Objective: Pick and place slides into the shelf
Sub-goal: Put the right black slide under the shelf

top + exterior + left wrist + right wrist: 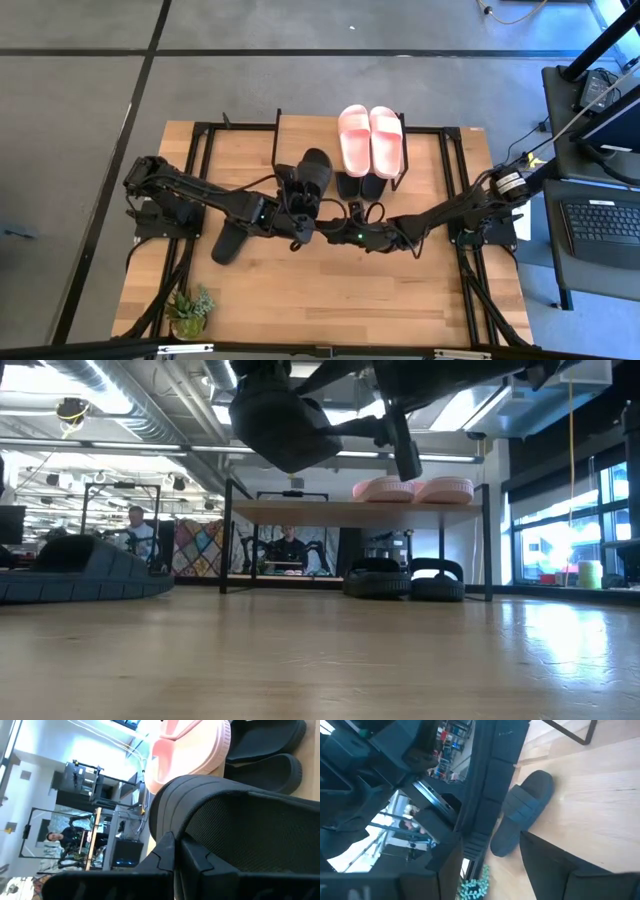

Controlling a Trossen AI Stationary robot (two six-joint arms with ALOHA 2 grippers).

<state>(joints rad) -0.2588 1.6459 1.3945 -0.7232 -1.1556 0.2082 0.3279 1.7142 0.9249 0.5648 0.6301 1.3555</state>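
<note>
Nearest the front edge of the large wooden tabletop (330, 300), a small green potted plant (190, 310) stands at the left corner.

Further in, one matte black slide sandal (232, 240) lies flat on the tabletop, left of centre and apart from the others.

At mid-table the two dark arms meet. The left gripper (303, 222) is clamped tight on the strap of a second matte black slide sandal (312, 175), carried clear of the tabletop with its toe toward the rack; the low view shows it hanging above the level of the top board. The right gripper (338, 236) sits just beside it, fingers spread fairly wide and gripping nothing.

Beyond stands the small low shelf with light wooden top board and thin black metal legs (300, 135). A pale pink pair of slide sandals (370, 140) rests side by side on the right part of the board. A matte black pair (405, 579) sits beneath it on the tabletop.

People sit in the room behind.
</note>
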